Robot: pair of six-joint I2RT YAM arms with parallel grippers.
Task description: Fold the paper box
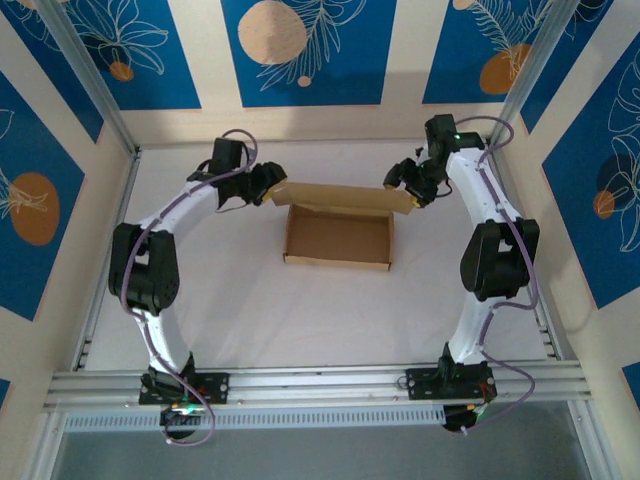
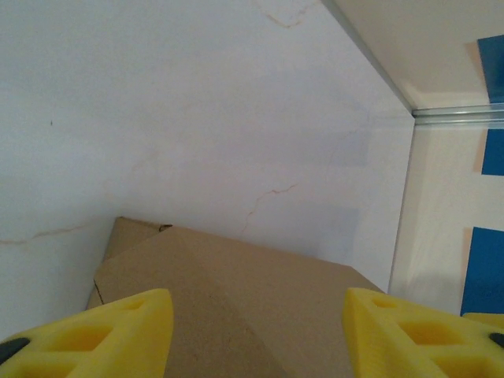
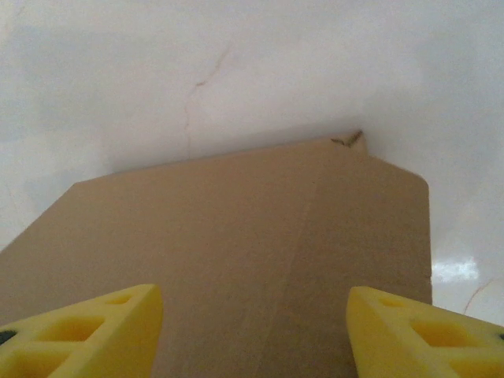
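Nearest, both arm bases (image 1: 178,385) sit bolted at the counter's near rail, and bare white counter (image 1: 250,310) runs beyond them. Past mid-counter lies the paper box (image 1: 338,238), a shallow brown tray with its long axis running left to right and its inside facing up. Its far flap (image 1: 340,195) stands raised along the far wall.

The left hand (image 1: 265,186) is at the flap's left end and the right hand (image 1: 405,188) at its right end, so each is equally near its own corner. The tray lies to the near side of both.

On the wrist cameras each hand, left (image 2: 256,303) and right (image 3: 252,295), has its yellow fingers (image 3: 394,331) spread apart with cardboard lying across the gap and nothing pinched.

Not established: whether any finger touches the flap. The fingers are cut off at the frame edge, and tabs and slits cannot be made out.
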